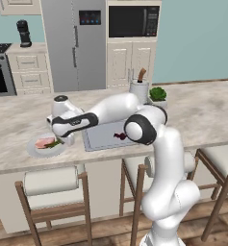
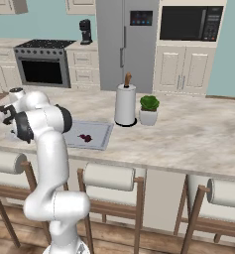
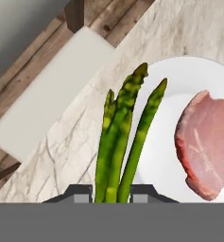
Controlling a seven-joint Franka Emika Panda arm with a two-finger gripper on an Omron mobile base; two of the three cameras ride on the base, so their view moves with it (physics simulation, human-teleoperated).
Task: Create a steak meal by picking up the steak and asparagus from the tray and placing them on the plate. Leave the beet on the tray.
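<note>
The arm's white links cover the tray's (image 1: 94,139) near corner; the hand view's right edge crops the steak (image 3: 205,146) and plate (image 3: 179,80); asparagus (image 3: 118,146) bases vanish between the claw's (image 3: 112,194) tips.

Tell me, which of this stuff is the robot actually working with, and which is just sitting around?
In the job: asparagus in the gripper, steak on the plate, beet on the tray.

Just there: paper towel roll, potted plant, stools.
</note>
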